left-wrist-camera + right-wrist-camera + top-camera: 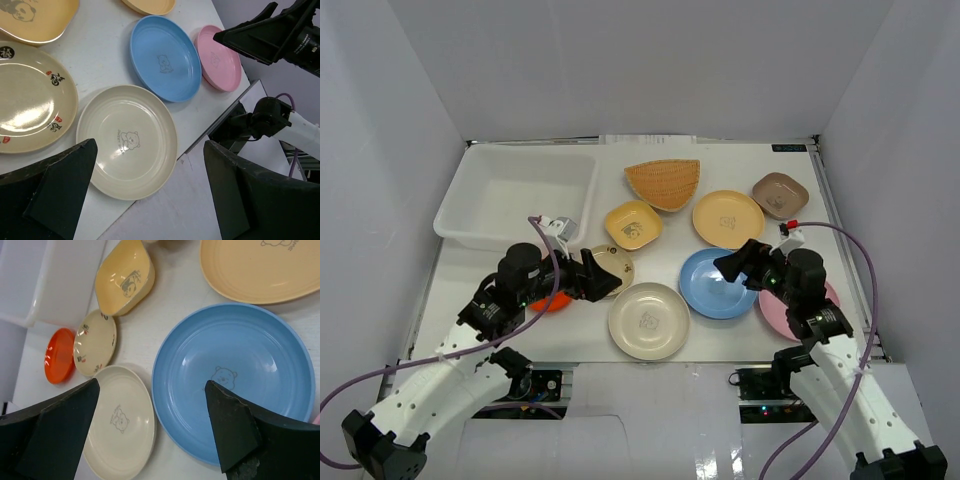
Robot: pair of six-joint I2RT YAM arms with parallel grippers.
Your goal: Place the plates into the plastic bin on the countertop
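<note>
Plates: spread across the desk (720,337), not one of them in the plastic bin (516,192).
Plastic bin: far-left corner, well apart from most of the plates.
Cream plate (648,320): right under the left gripper (607,279), framed between its fingers in the wrist view.
Blue plate (718,283): directly beneath the right gripper (732,266).
Grippers: both gaping wide, nothing held.
Nearer arm: the left one is closest to the bin. I'd call the cream plate its pick, with the carry going back and left.
</note>
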